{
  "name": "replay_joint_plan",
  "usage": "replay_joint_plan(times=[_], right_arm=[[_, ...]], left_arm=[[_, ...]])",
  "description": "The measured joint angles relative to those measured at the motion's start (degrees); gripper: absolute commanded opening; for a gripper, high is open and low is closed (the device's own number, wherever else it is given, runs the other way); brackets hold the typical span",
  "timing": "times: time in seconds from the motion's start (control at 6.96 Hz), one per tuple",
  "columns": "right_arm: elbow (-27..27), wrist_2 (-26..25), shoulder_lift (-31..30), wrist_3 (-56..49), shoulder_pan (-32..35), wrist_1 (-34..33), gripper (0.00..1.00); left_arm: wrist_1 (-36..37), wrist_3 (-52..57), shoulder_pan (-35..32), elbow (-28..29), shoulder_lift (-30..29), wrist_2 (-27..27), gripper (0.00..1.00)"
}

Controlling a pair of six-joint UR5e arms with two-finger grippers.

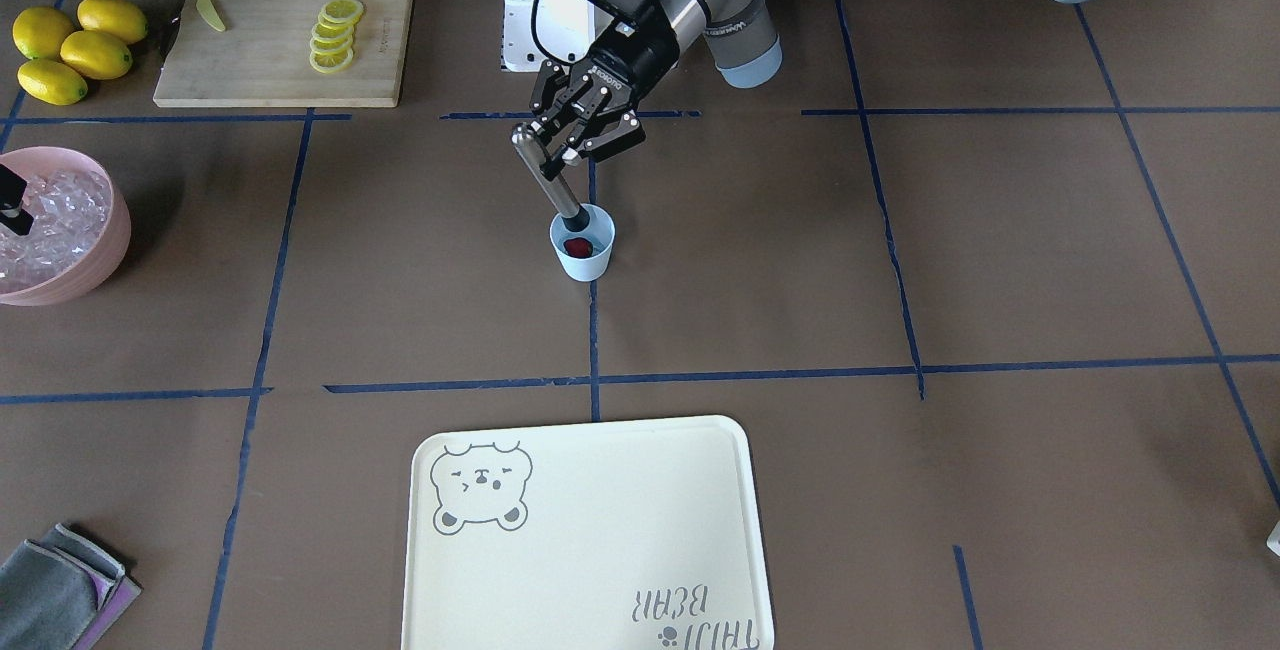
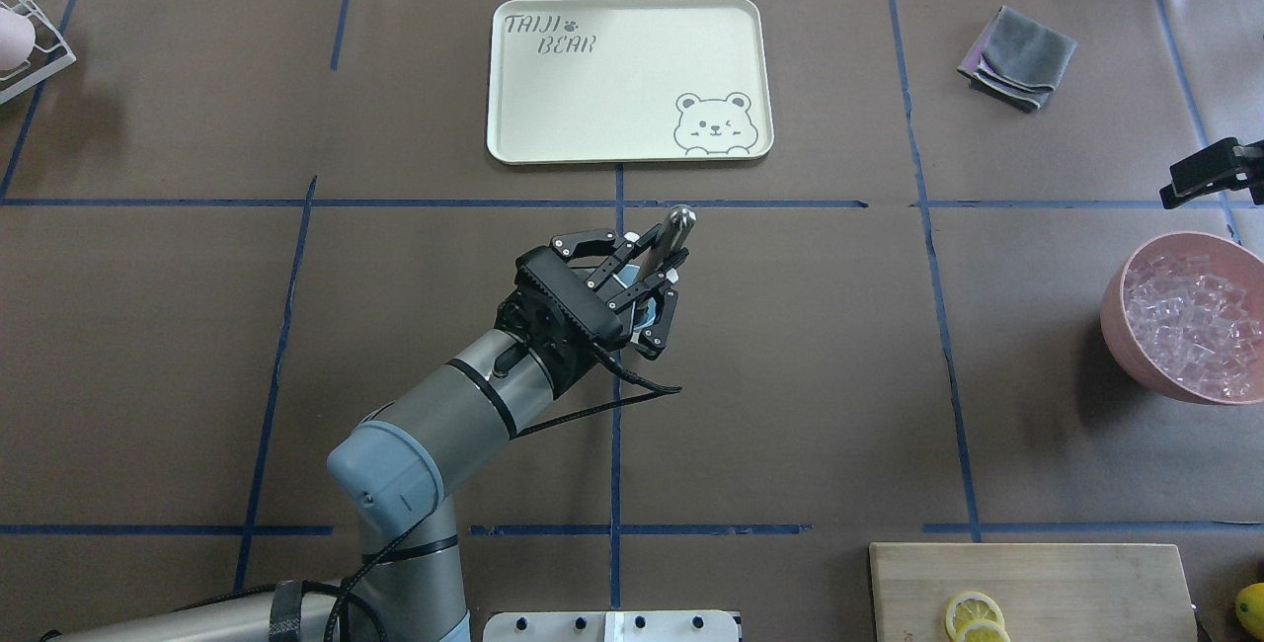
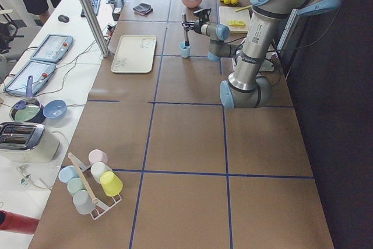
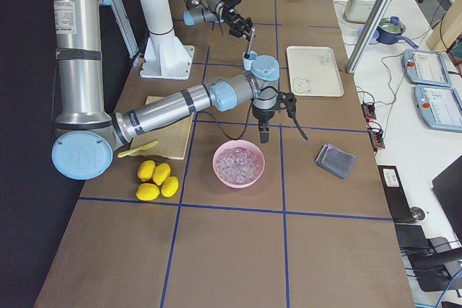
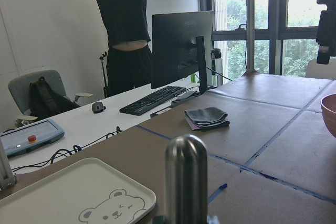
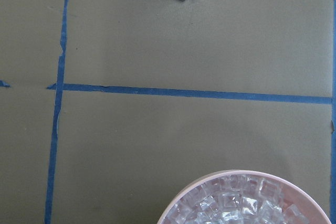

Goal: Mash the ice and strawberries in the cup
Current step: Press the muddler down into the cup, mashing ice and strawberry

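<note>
**Mashing step in hand: muddler tip in cup**

The left claw [image 1: 558, 155], upper centre of the front-facing view, is clamped on the upper part of a metal muddler [image 1: 565, 195]. The tool slants down so that its lower end sits inside the cup [image 1: 585, 262]. The cup stands upright on the table [image 1: 800, 280] at frame centre. One red strawberry [image 1: 577, 247] lies in it, just beside the muddler's tip.

No ice can be made out in the cup. The ice [image 1: 50, 215] that shows fills the pink bowl [image 1: 115, 230] at the left edge.

The right claw [image 4: 263, 133] hangs above that bowl, wide open.

Judgement: mashing is under way or about to begin. The next move calls for a firm downward press on the berry. The cup is unheld, so a slanted push may tip it.
</note>
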Motion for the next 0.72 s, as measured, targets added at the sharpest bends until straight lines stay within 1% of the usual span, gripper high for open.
replay_joint_plan(times=[0.29, 0.58, 0.72], right_arm=[[0.01, 0.04, -0.03, -0.02, 0.00, 0.00, 1.00], [0.02, 0.30, -0.33, -0.27, 0.42, 0.02, 1.00], [-0.27, 1.20, -0.54, -0.85, 1.56, -0.04, 1.00]], left_arm=[[2.91, -0.09, -0.59, -4.12, 0.03, 1.24, 0.00], [7.35, -0.87, -3.00, -6.05, 0.27, 2.07, 0.00], [10.26, -2.84, -4.88, -6.71, 2.20, 2.13, 0.00]])
